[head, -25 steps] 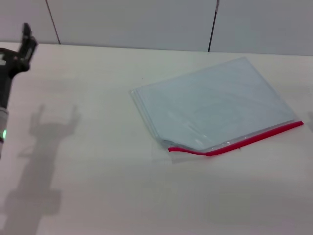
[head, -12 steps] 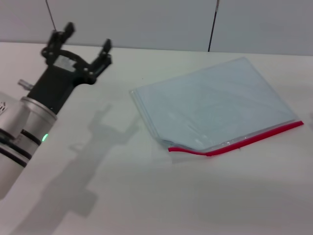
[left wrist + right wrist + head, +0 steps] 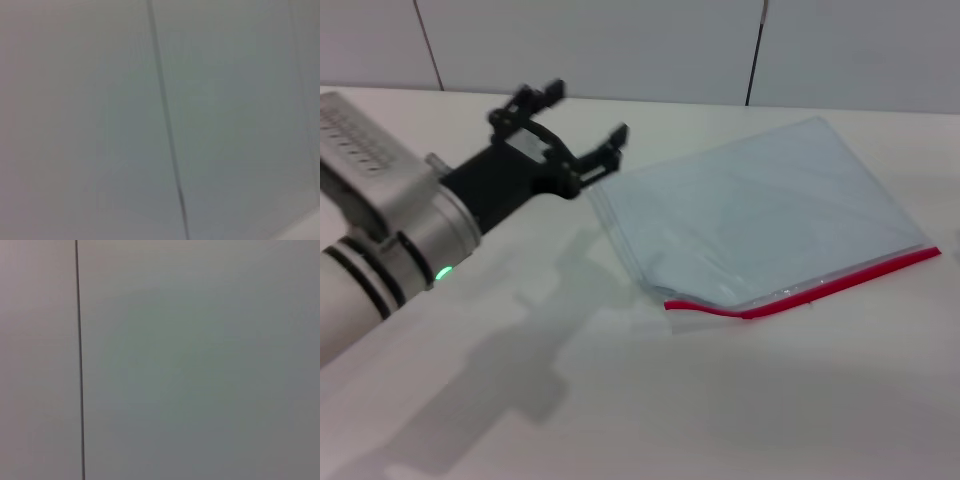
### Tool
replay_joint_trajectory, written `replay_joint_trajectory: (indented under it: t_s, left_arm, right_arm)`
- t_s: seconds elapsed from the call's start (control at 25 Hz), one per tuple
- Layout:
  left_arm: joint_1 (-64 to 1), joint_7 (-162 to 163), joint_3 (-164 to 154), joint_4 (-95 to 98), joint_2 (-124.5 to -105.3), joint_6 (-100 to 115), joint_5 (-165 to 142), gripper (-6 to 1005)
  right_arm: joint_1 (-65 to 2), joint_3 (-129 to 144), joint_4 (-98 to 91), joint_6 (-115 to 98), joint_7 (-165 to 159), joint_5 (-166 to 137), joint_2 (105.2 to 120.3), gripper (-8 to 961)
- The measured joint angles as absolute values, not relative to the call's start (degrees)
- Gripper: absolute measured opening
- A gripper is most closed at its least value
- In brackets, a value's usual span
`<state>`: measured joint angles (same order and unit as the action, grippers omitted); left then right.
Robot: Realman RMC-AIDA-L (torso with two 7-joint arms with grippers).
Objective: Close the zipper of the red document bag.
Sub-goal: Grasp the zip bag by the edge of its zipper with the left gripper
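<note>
We see the left hand over the desk, fingers spread apart, holding nothing. One fingertip lines up with the far-left corner of the document bag in the head view, but it is well clear of the bag. The other finger points up and away toward the wall. Black hand body runs back into a silver arm that enters from the left edge, small green light on its cuff. The arm throws a wide shadow on the desk below it.

The bag lies flat on the desk, right of centre, turned at an angle. It is pale blue-grey, see-through, with sheets inside. Its zipper is the red strip on the edge nearest the robot, running from the right side of the desk down toward the middle. A small pale slider shows partway along the strip. At the strip's left end the red edge bends and lifts a little off the desk, and the bag mouth looks parted there. The hand is clear of the bag, well apart from the slider.

We see no right hand in the head view. The left wrist view shows only a grey wall panel with a dark seam, plus a sliver of pale surface in one corner. The right wrist view shows the same kind of wall panel and seam, nothing else.
</note>
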<state>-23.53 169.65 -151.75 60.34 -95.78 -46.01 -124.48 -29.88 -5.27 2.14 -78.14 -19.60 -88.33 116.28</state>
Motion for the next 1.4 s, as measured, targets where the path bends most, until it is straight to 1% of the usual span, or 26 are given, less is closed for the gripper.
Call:
replay_joint_trajectory:
  t_s: [0.16, 0.36, 0.56, 0.8, 0.96, 1.0, 1.04, 1.08, 1.12, 1.24, 1.36, 1.4]
  left_arm:
    - [-23.3, 162.9, -150.1, 66.3, -94.46, -36.9, -125.0, 891]
    - [-20.1, 149.9, -145.3, 76.4, -94.28, -23.9, -125.1, 892]
    - [-17.5, 142.1, -139.9, 83.4, -95.36, -9.8, -125.1, 892]
    - [-18.2, 136.5, -136.5, 88.2, -96.9, 7.1, -125.1, 892]
    - [-18.8, 135.2, -132.5, 90.2, -99.33, 20.3, -126.5, 892]
    - [-18.8, 135.2, -130.8, 90.3, -100.63, 23.9, -127.7, 892]
    - [-18.7, 135.2, -129.7, 90.3, -101.5, 25.8, -128.6, 892]
    - [-18.5, 135.2, -127.5, 90.0, -103.7, 29.2, -131.7, 892]
    - [-18.5, 135.2, -127.5, 90.0, -103.7, 29.2, -131.7, 892]
    - [-18.2, 135.1, -125.3, 89.6, -107.21, 34.4, -137.6, 892]
    - [-18.5, 135.1, -123.1, 88.6, -109.48, 38.0, -140.6, 892]
    - [-18.8, 135.1, -122.7, 88.1, -109.89, 38.8, -141.3, 892]
  right_arm:
    - [-29.9, -5.3, 2.1, -78.1, -19.6, -88.3, 116.28, 891]
    - [-29.9, -5.3, 2.0, -78.0, -19.6, -88.3, 116.28, 891]
    - [-29.9, -5.3, 2.0, -77.9, -19.6, -88.2, 116.28, 891]
    - [-29.9, -5.3, 2.0, -78.0, -19.6, -88.2, 116.28, 891]
    - [-30.0, -5.3, 2.0, -78.0, -19.6, -88.2, 116.28, 890]
    - [-30.1, -5.3, 2.0, -78.0, -19.6, -88.2, 116.28, 890]
    - [-30.1, -5.3, 2.0, -78.0, -19.6, -88.2, 116.28, 890]
    - [-30.1, -5.3, 2.0, -78.1, -19.6, -88.2, 116.28, 890]
    - [-30.1, -5.3, 2.0, -78.1, -19.6, -88.2, 116.28, 890]
    - [-30.1, -5.3, 2.0, -78.1, -19.6, -88.2, 116.28, 890]
    - [-30.1, -5.3, 2.0, -78.1, -19.6, -88.2, 116.28, 890]
    - [-30.2, -5.3, 2.0, -78.1, -19.6, -88.2, 116.28, 890]
